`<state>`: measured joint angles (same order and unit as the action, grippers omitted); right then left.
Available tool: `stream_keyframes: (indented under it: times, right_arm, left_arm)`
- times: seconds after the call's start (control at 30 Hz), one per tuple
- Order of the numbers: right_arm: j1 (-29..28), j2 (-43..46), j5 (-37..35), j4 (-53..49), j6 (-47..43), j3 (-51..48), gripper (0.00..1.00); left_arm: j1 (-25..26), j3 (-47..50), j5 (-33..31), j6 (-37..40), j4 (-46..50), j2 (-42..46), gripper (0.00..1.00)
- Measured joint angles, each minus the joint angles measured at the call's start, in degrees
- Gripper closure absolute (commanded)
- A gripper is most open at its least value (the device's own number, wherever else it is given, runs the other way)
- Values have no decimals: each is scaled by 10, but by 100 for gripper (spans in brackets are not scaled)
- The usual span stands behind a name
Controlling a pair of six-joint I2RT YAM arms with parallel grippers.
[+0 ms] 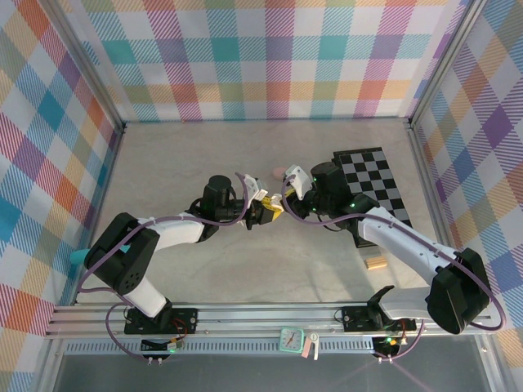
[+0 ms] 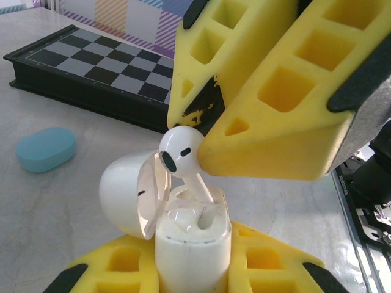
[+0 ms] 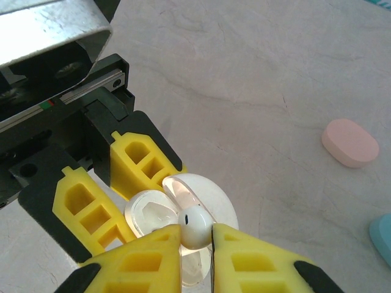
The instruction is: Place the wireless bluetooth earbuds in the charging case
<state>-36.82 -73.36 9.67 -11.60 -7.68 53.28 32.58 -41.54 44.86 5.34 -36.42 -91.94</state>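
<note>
White earbud (image 2: 181, 151) is pinched in the jaws of the right gripper (image 3: 195, 233), stem just dipping into the open white case (image 2: 192, 247) that the left gripper (image 2: 194, 278) is clamped around, so not seated yet imo, and the pink case (image 3: 349, 143) well off from it sits shut.

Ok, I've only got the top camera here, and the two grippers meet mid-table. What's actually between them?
Observer: The left gripper is shut on a white charging case, held upright.
Operator: Is it open?
Observer: Yes, its lid hangs open to one side.
Operator: And the other arm?
Observer: The right gripper is shut on a white earbud, with the stem angled down into the open case.
</note>
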Motion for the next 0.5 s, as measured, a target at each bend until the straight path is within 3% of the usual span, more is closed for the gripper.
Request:
stream_keyframes:
  times: [0.5]
  right_arm:
    - [0, -1, 6, -5, 10, 0, 81]
  left_arm:
    - [0, 0, -9, -2, -4, -2, 86]
